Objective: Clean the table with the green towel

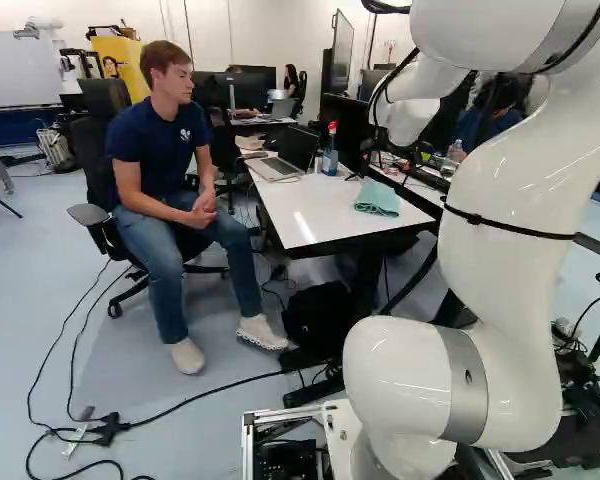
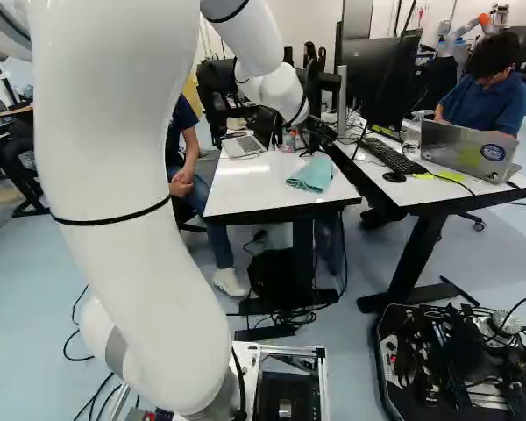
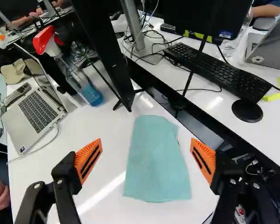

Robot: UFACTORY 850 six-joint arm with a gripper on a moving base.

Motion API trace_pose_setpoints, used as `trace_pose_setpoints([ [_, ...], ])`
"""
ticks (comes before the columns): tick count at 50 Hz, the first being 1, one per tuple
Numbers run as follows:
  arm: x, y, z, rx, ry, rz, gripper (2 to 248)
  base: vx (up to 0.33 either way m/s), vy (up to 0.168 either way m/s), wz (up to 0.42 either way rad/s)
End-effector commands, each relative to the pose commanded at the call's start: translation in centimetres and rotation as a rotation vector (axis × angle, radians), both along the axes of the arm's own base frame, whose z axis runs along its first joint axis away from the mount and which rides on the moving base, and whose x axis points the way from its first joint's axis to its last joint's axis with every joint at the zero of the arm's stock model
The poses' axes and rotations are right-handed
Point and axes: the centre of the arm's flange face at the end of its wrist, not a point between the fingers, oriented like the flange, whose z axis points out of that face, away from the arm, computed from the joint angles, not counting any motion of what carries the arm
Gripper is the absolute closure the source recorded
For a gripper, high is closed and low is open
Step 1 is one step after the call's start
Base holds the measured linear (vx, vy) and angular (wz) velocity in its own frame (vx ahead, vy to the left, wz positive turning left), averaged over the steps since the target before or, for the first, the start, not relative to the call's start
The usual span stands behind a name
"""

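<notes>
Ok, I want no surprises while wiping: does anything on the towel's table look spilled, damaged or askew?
Nothing stands out: no spill or damage shows on the white table, the spray bottle stands upright, and the towel lies folded, only a little unevenly.

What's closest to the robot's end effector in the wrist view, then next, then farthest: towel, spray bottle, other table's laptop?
1. Towel, straight ahead of the end effector.
2. Spray bottle, farther off, same table.
3. Laptop, farthest, on the other table.
</notes>
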Motion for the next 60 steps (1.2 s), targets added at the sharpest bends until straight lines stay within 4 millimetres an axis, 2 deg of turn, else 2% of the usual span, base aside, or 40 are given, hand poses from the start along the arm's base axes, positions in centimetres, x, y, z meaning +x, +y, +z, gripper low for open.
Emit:
trace_pose_setpoints([
  [24,-0.1,0.2,0.0,0.0,0.0,0.002,3,0.0,0.0,0.0],
  [60,-1.2,2.3,0.1,0.002,0.005,0.031,3,0.0,0.0,0.0],
])
